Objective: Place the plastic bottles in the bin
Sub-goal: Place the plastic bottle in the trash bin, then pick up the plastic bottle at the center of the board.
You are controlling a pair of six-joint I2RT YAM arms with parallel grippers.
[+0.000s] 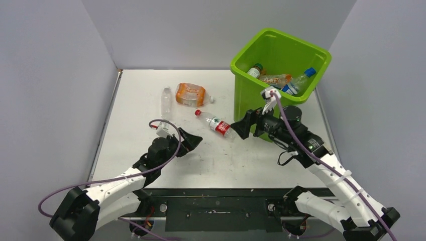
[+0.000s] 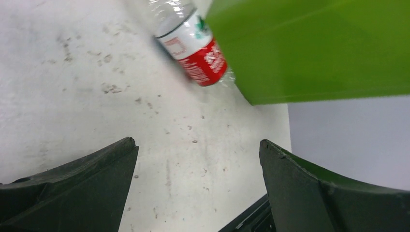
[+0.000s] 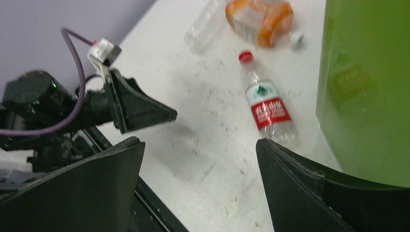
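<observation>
Showing the task partly done: at least three plastic bottles (image 1: 279,79) lie inside the bin (image 1: 246,98), beside the right pincer (image 1: 239,126); three wait on the surface (image 1: 130,125) — a red-labelled bottle (image 1: 216,124) just ahead of that pincer, an orange bottle (image 1: 190,94) and a clear bottle (image 1: 166,102) beyond the left pincer (image 1: 193,140). Both pincers gape, empty. Only the top view reveals the bin's contents — wrist views catch its outer wall.

Bright, even, soft light.
Top view sharp with faint shadows on the table (image 1: 140,150); wrist views softer, the red-labelled bottle (image 2: 196,53) blurred.
</observation>
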